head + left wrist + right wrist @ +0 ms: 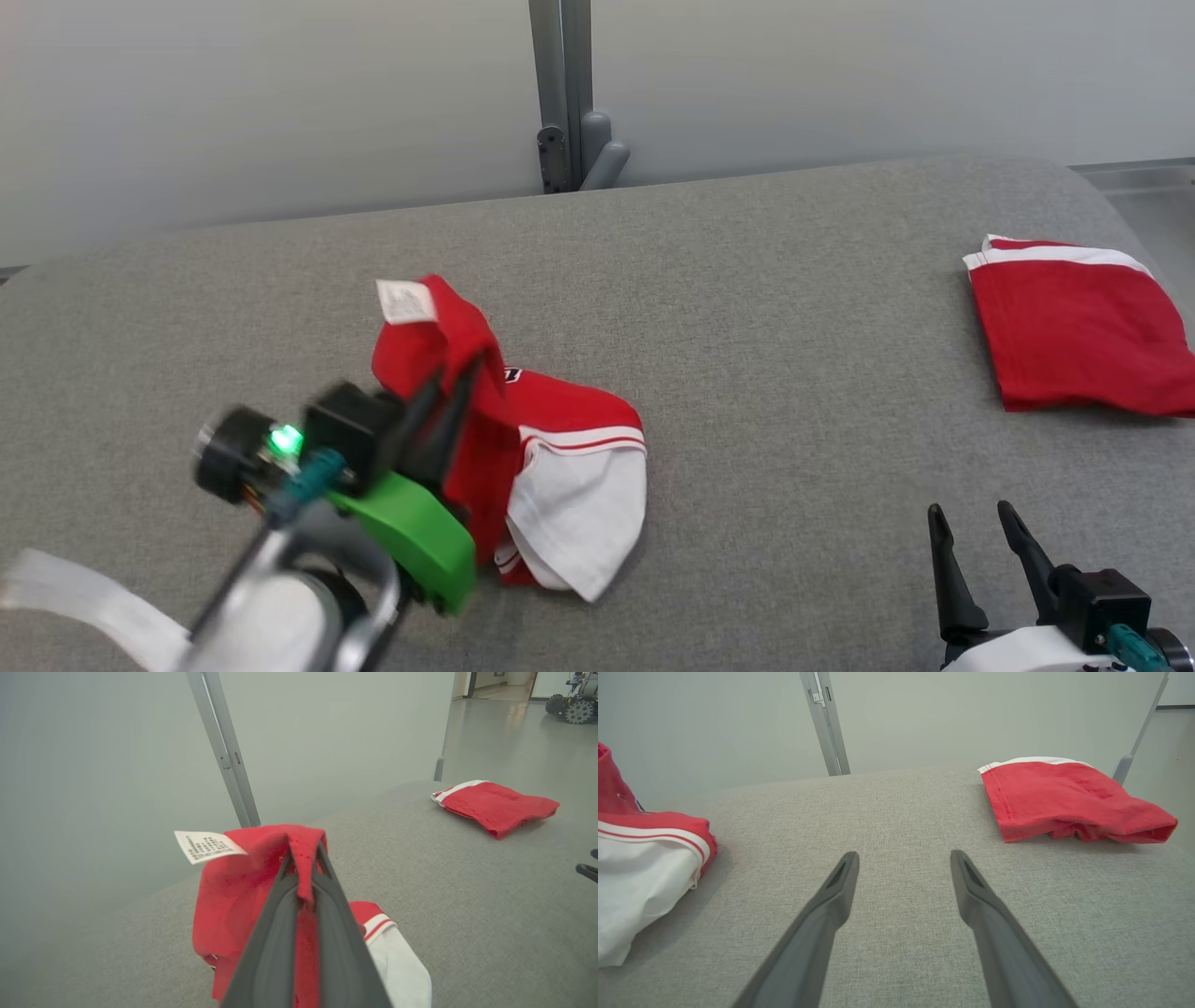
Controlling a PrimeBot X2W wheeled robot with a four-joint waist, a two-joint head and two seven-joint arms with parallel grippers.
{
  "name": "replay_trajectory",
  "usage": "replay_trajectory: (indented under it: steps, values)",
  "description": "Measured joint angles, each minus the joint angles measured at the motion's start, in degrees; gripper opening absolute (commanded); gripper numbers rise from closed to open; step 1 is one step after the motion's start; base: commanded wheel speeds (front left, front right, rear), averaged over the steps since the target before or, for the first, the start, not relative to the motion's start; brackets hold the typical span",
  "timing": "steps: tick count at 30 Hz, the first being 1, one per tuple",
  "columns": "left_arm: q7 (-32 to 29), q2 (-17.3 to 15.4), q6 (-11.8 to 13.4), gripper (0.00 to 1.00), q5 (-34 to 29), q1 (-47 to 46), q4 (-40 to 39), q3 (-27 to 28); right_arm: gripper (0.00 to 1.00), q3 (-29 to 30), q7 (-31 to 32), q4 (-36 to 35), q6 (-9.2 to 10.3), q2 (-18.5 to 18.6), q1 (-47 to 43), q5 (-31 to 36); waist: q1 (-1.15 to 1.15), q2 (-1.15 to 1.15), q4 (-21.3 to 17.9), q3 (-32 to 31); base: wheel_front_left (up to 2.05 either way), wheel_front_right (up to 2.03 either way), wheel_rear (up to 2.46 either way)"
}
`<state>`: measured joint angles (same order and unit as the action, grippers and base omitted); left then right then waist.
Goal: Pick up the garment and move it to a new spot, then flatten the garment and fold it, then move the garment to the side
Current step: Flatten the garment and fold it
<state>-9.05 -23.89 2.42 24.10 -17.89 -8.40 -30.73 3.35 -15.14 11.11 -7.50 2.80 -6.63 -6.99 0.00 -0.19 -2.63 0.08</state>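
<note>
On the grey table (pixel 794 373), your left gripper (pixel 457 373) pinches the garment (pixel 569 415); right of it, your right gripper (pixel 971 513) gapes empty, grey wall (pixel 280 93) behind.

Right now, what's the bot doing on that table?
The left hand is shut on a raised fold of the crumpled red-and-white garment, pinching it close to the white label. The rest of the cloth lies bunched on the grey table, not yet flattened. The right hand is open at the near right, holding nothing. A folded red garment lies at the far right.
</note>
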Motion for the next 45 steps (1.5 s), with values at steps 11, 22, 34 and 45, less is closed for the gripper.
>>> replay_trajectory:
  steps: [11, 22, 34, 45]
  values:
    - [7.02, 10.47, -2.15, 0.21, -2.03, 9.77, 20.78, -13.58, 1.0, -0.21, 0.01, 0.93, 0.0, 0.02, 0.05, 0.2, 0.0, 0.0, 1.0, 1.84, 0.0, 0.0, 0.0]
    - [10.38, 13.19, -2.45, 1.0, 3.36, 13.1, 21.34, -11.91, 1.0, -0.01, 0.0, 0.91, 0.0, 0.01, 0.32, 1.0, 0.0, 0.0, 2.15, 2.73, 0.0, 0.0, 0.0]
    - [11.98, 13.49, 3.49, 1.0, 10.71, 15.81, 9.04, -2.3, 1.0, -0.09, 0.0, 1.02, 0.0, 0.01, 0.49, 0.98, 0.0, 0.0, 2.26, 2.8, 0.0, 0.0, 0.0]
    - [10.4, 14.62, 2.41, 1.0, 14.49, 12.72, 18.56, -0.64, 1.0, -0.8, 0.01, 1.47, 0.0, 0.01, 1.01, 0.77, 0.0, 0.0, 1.41, 2.26, 0.0, 0.0, 0.0]
